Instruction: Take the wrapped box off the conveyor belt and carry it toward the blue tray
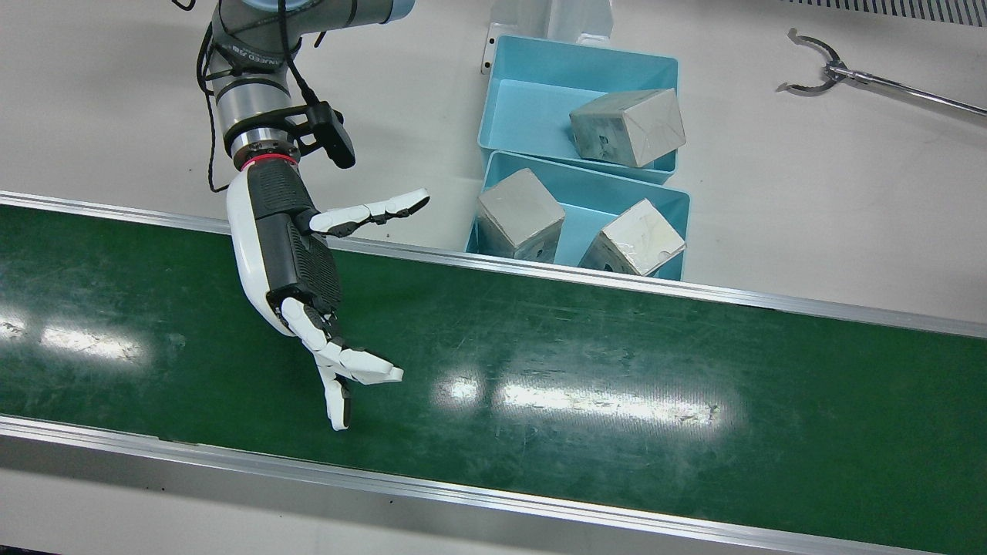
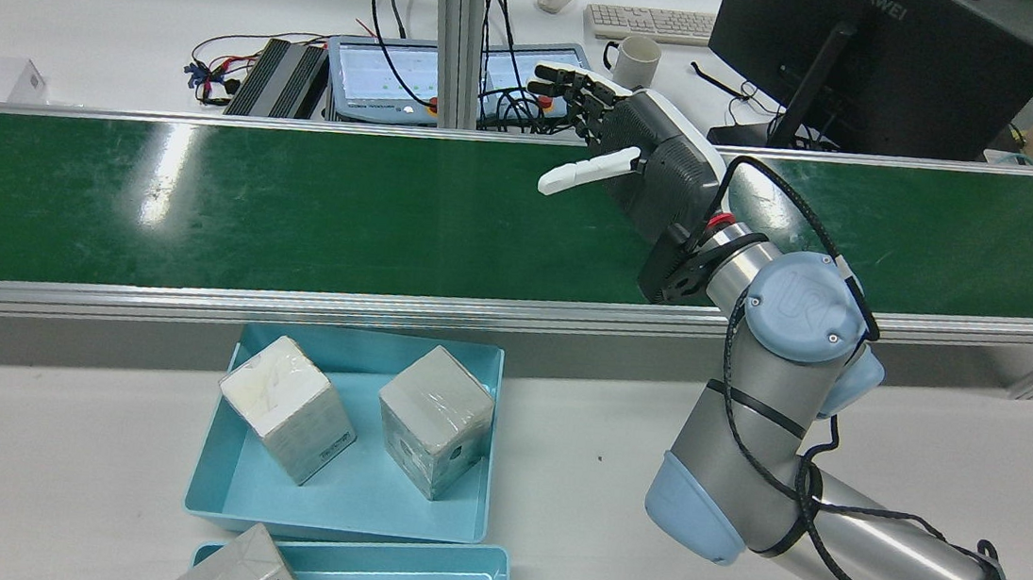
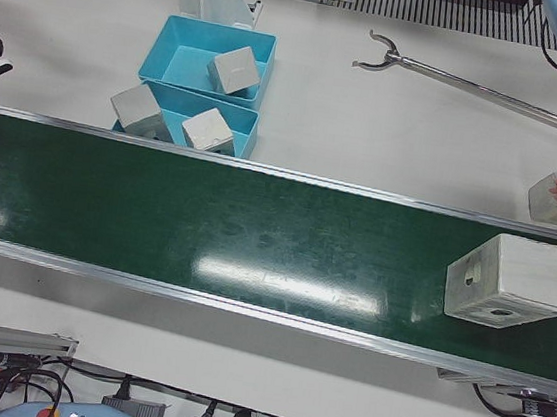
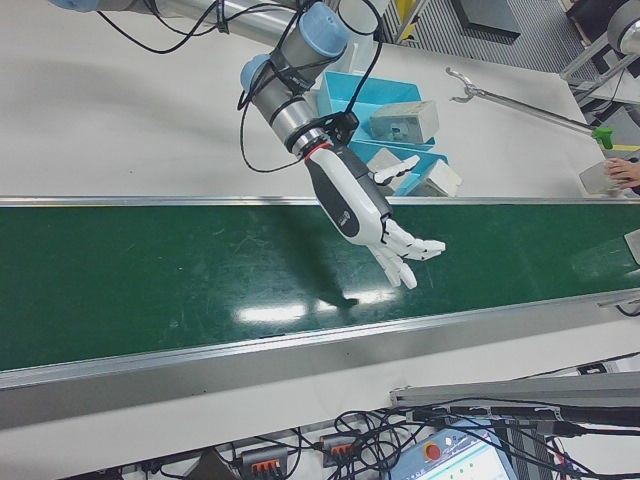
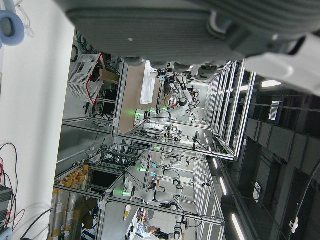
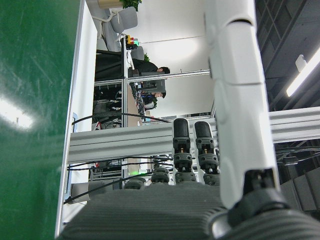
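Observation:
The wrapped box (image 3: 508,285), pale grey with round holes, lies on the green conveyor belt (image 3: 255,236) at its far right end in the left-front view. My right hand (image 1: 293,262) is open and empty, with its fingers spread. It hovers over the belt (image 1: 617,362), well away from the box, and also shows in the rear view (image 2: 652,166) and the right-front view (image 4: 365,205). Two blue trays (image 1: 532,100) stand beside the belt and hold three wrapped boxes (image 1: 628,127). My left hand (image 5: 165,30) shows only its palm edge, away from the belt, and holds nothing.
A metal reacher tool (image 1: 817,73) lies on the white table beyond the trays. A person's hand holds another wrapped box (image 3: 556,198) at the table's right edge. Aluminium rails (image 1: 540,270) border the belt. A monitor (image 2: 880,60) and cables stand behind the belt.

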Motion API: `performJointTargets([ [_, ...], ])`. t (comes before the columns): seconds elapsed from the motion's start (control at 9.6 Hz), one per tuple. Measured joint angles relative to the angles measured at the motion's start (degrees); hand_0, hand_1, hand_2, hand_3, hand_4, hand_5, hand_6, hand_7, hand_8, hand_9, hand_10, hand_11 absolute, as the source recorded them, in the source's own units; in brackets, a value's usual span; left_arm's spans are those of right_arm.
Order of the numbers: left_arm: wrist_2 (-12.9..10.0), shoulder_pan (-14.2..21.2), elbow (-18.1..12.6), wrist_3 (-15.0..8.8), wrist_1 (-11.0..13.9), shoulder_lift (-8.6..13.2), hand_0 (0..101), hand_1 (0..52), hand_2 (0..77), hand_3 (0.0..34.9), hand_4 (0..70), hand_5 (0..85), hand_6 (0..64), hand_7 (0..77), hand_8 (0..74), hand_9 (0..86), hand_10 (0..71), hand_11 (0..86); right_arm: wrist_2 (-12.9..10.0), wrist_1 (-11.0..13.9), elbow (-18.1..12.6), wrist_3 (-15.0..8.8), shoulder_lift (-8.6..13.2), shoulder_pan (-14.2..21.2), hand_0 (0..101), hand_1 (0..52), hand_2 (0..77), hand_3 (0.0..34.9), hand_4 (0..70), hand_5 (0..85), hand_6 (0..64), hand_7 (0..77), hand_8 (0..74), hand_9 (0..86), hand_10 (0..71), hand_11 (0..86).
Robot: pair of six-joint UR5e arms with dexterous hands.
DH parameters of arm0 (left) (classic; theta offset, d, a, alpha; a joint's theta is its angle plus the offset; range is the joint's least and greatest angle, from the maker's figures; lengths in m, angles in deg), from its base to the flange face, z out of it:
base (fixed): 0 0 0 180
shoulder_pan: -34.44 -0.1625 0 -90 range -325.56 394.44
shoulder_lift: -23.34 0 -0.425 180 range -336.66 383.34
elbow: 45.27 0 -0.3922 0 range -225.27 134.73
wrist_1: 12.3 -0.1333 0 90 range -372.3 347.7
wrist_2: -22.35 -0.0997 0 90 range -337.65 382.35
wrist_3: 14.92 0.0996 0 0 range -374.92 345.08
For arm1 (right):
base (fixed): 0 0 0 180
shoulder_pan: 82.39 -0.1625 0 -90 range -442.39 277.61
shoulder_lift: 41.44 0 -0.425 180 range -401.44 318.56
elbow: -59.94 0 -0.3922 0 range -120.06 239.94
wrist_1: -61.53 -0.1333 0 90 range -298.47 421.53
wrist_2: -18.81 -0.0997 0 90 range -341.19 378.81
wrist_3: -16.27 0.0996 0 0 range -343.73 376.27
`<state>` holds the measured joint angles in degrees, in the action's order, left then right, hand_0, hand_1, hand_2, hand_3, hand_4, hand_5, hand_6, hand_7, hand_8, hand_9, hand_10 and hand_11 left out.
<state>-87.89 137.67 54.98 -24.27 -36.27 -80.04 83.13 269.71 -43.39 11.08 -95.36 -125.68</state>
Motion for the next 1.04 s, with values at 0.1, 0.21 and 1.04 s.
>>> performJointTargets([
  [0.1,0.0,0.0,0.0,0.0,0.0,0.0,0,0.0,0.5,0.0,0.0,1.1,0.5,0.5,1.1,0.5,0.0,0.5,0.0,2.3,-2.4,0.0,-0.1,-0.2,53,18.5,1.6,0.0,16.9,20.2,8.7,25.1,2.7,3.3,0.0,1.1],
  [0.21,0.0,0.0,0.0,0.0,0.0,0.0,0,0.0,0.5,0.0,0.0,1.1,0.5,0.5,1.1,0.5,0.0,0.5,-0.1,3.8,-4.5,0.0,-0.1,-0.3,53,18.0,9.3,0.0,18.0,21.3,9.3,26.2,2.7,5.4,0.0,1.1],
  [1.04,0.0,0.0,0.0,0.0,0.0,0.0,0,0.0,0.5,0.0,0.0,1.1,0.5,0.5,1.1,0.5,0.5,0.5,0.5,3.0,0.5,0.0,0.3,-3.1,53,18.0,6.5,0.0,15.8,17.5,10.9,25.6,2.7,5.4,0.0,1.1],
])
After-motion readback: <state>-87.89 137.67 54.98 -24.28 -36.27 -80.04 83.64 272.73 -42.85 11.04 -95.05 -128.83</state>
